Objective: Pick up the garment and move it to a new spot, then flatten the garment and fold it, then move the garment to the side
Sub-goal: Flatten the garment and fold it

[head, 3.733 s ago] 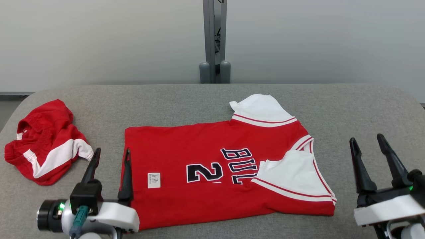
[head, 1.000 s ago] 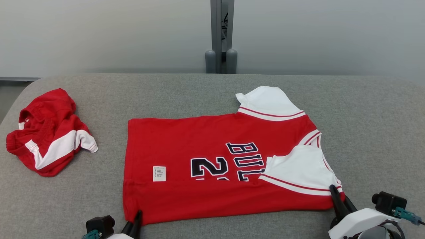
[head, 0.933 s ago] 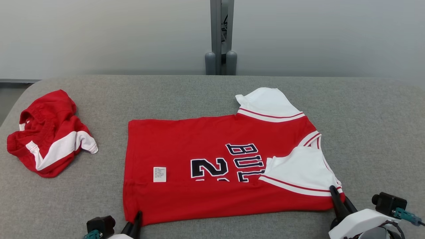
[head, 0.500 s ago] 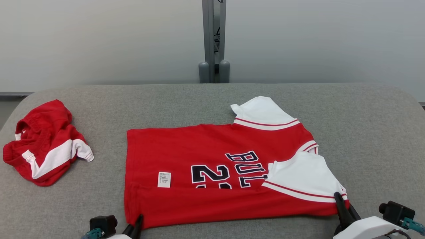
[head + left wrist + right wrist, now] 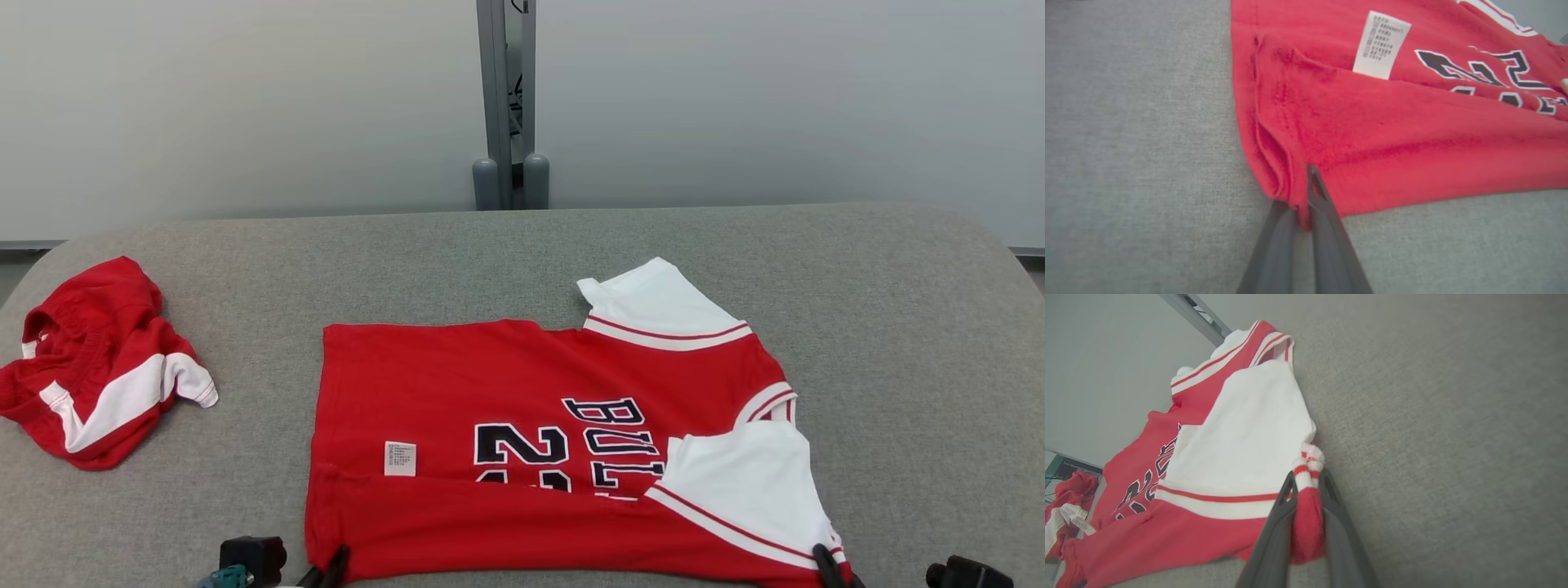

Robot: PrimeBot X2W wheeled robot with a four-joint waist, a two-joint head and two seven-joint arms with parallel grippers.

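The red jersey (image 5: 490, 384) with white sleeves and dark lettering lies flat across the middle of the grey table, collar end to the right. My left gripper (image 5: 1302, 200) is shut on the jersey's (image 5: 1392, 134) near-left hem corner, which bunches between the fingers. It pokes up at the bottom edge of the head view (image 5: 335, 562). My right gripper (image 5: 1306, 484) is shut on the near-right shoulder corner, beside the folded white sleeve (image 5: 1241, 428). In the head view its fingertip (image 5: 820, 557) is at the lower right. A raised crease runs along the near strip of the jersey.
Crumpled red and white shorts (image 5: 90, 367) lie at the table's far left edge. A grey metal post (image 5: 506, 98) stands behind the table (image 5: 898, 327) against a pale wall. A white care label (image 5: 400, 457) is on the jersey.
Both grippers, open beside the jersey 3.7 s ago, now hold its near corners. The near edge has since drawn toward me and creased across the number. The head camera has shifted.
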